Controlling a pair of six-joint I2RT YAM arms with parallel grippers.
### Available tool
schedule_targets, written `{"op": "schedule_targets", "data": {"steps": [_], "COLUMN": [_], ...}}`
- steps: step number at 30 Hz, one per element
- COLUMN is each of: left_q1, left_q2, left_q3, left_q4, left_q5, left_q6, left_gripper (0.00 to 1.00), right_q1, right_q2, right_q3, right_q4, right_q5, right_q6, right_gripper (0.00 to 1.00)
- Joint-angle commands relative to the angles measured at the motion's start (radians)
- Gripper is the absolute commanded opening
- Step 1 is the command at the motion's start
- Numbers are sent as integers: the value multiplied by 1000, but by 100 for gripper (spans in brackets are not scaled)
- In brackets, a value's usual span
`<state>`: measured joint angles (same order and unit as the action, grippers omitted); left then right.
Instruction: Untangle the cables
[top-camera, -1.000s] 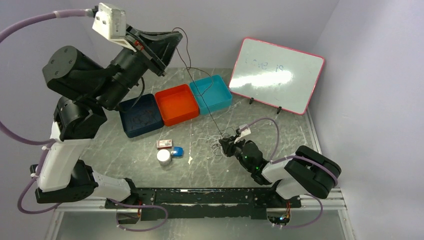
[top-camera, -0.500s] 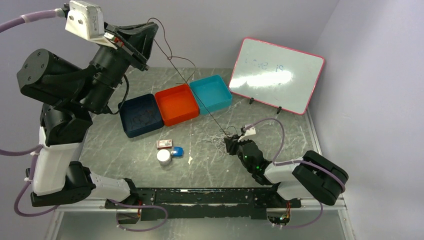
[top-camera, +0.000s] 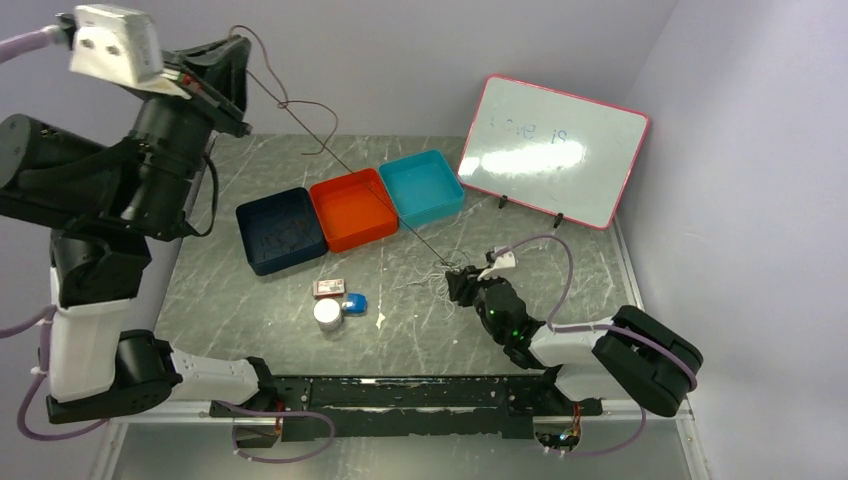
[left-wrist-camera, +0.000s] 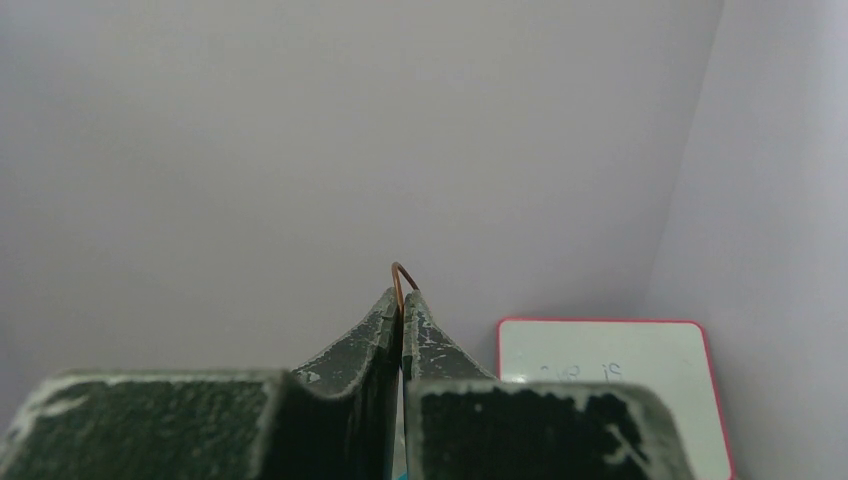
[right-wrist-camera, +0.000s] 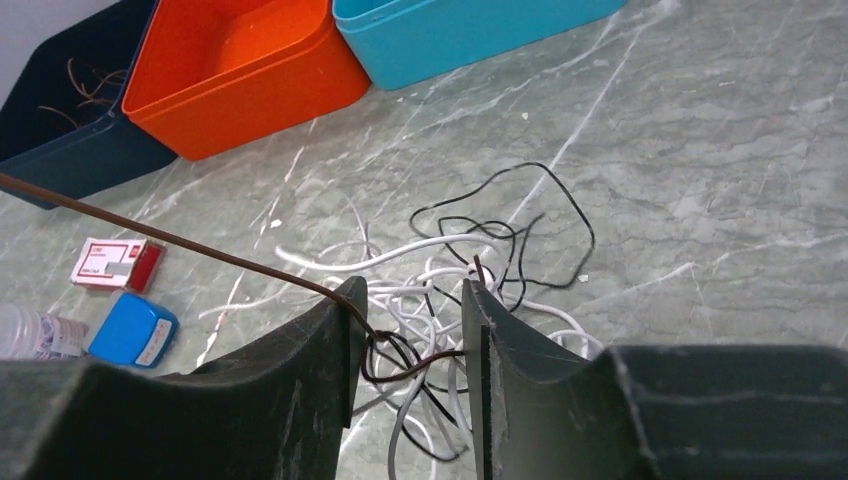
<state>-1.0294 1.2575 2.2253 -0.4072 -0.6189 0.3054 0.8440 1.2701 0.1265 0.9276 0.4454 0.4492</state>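
A tangle of thin white and black cables (top-camera: 435, 285) lies on the grey marble table; it also shows in the right wrist view (right-wrist-camera: 450, 260). A thin brown cable (top-camera: 370, 190) runs taut from the tangle up to my left gripper (top-camera: 240, 45), which is raised high at the back left and shut on it. A small loop of that cable (left-wrist-camera: 400, 272) sticks out past the closed tips of the left gripper (left-wrist-camera: 402, 300). My right gripper (top-camera: 458, 283) is low over the tangle and open (right-wrist-camera: 410, 290), its fingers straddling it. The brown cable (right-wrist-camera: 180, 240) passes between its jaws.
A navy bin (top-camera: 281, 230) holding some thin wire, an orange bin (top-camera: 353, 208) and a teal bin (top-camera: 421, 187) stand in a row at the back. A whiteboard (top-camera: 553, 150) leans at the back right. A small red-white box (top-camera: 329, 288), a blue object (top-camera: 355, 304) and a white-capped bottle (top-camera: 327, 314) lie at centre left.
My left arm has swung left and higher with the brown cable in its grip, drawing it out across the bins. My right gripper has stayed at the tangle.
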Motion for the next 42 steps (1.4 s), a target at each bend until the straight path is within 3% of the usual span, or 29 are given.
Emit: {"op": "schedule_targets", "data": {"steps": [1, 15, 19, 24, 25, 32, 42], "left_q1": [2, -1, -5, -10, -12, -18, -26], "left_q2": [-96, -127, -129, -126, -126, -144, -145], "left_q3": [29, 32, 27, 34, 36, 19, 25], "left_q4": [225, 215, 206, 210, 214, 271, 446], "left_q5": [-78, -126, -134, -171, -180, -274, -401], "left_q6": [93, 146, 148, 183, 191, 286, 513], "left_gripper": [7, 7, 7, 7, 7, 7, 7], "right_q1": [-6, -5, -6, -10, -13, -104, -196], "right_q2": [13, -112, -142, -196, -207, -266, -198], "right_q3": [-15, -1, -6, -5, -5, -11, 15], "right_q4": [-192, -319, -336, -404, -430, -507, -548], "right_q5": [88, 154, 164, 204, 216, 192, 104], "right_q6": [4, 22, 21, 71, 85, 151, 250], "right_gripper": [44, 44, 29, 2, 0, 0, 0]}}
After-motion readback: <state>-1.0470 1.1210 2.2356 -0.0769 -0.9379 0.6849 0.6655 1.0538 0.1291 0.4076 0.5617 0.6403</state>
